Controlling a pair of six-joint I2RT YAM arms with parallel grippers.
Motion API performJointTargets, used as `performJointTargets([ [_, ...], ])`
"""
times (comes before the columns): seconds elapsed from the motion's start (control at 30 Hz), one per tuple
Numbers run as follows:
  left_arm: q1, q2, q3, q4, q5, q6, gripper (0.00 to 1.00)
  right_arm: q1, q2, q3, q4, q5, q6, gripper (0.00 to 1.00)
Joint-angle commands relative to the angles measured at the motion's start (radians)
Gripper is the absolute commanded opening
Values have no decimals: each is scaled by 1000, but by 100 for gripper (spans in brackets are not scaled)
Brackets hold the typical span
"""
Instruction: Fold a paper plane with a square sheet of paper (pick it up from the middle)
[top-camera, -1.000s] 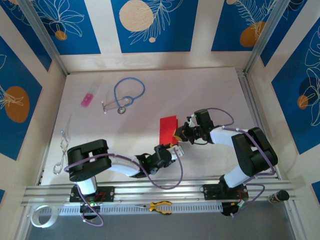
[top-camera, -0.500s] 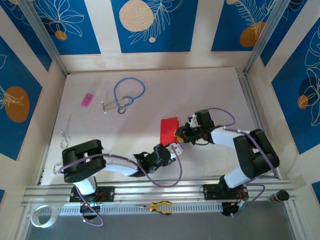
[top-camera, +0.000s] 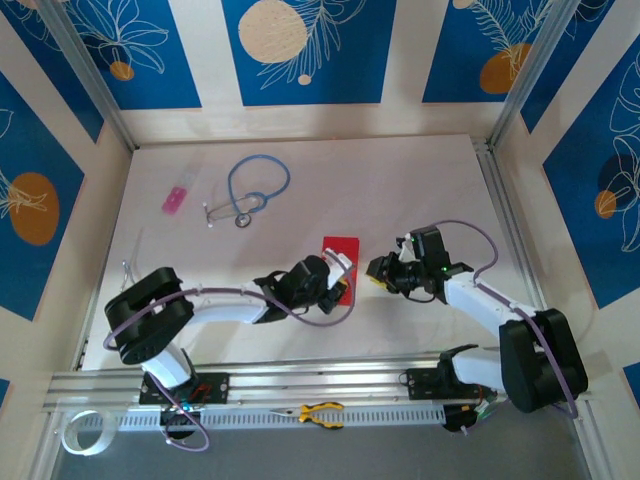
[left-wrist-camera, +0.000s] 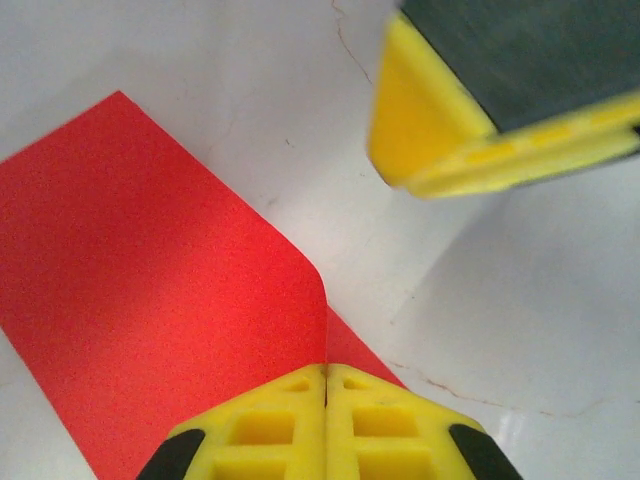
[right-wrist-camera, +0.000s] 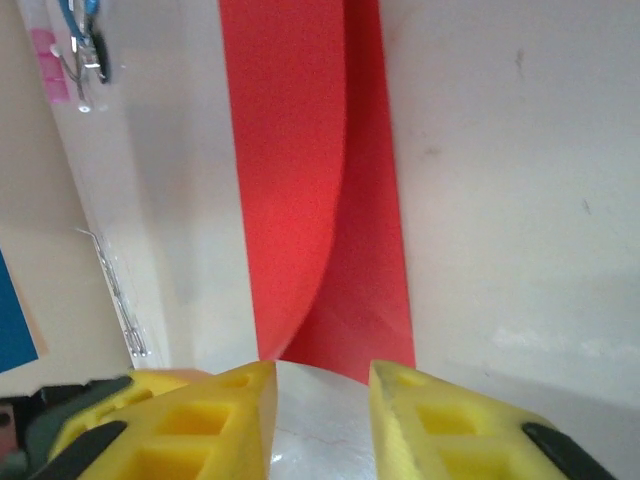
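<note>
The square sheet of paper, bright red, lies mid-table doubled over into a narrow rectangle. Its top layer curls up off the lower one. My left gripper is shut on the sheet's near edge. In the left wrist view the lifted red layer runs straight into the closed jaws. My right gripper stands open just right of the sheet, with bare table between its fingers and the paper's edge a little ahead. The paper plane is out of view.
A blue stethoscope and a small pink item lie at the back left. Silver scissor-like tongs rest near the left wall. Yellow pliers and a tape roll sit by the front rail.
My right gripper has opened, let go of the sheet and drawn back to the right. My left gripper stays shut on the paper and has shifted slightly up and left.
</note>
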Motion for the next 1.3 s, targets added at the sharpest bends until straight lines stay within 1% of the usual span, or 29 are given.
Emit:
performJointTargets([
  [0.0,30,13,50,-55,158,-99,0,0,-32,-35,-29,-24,-11,22],
  [0.17,63,33,67,-52,229,-165,0,20,-39,-68,10,-65,-1,8],
  [0.23,66,39,76,-68,233,-167,0,44,-31,-66,17,-62,-2,4],
  [0.3,67,44,78,-88,224,-176,0,66,-13,-56,17,-49,-2,2],
  [0.47,70,54,76,-88,220,-201,0,136,63,-17,19,16,11,0],
  [0.63,70,63,73,-80,208,-223,0,185,121,-18,100,46,65,0],
  [0.8,70,66,69,-72,196,-245,0,248,130,-21,99,173,98,0],
  [0.9,70,71,70,-68,195,-258,0,268,121,-55,143,224,134,0],
  [1.07,70,78,70,-62,199,-265,0,285,127,-75,182,242,148,0],
  [1.27,70,83,76,-60,198,-269,0,288,182,-75,222,200,150,0],
])
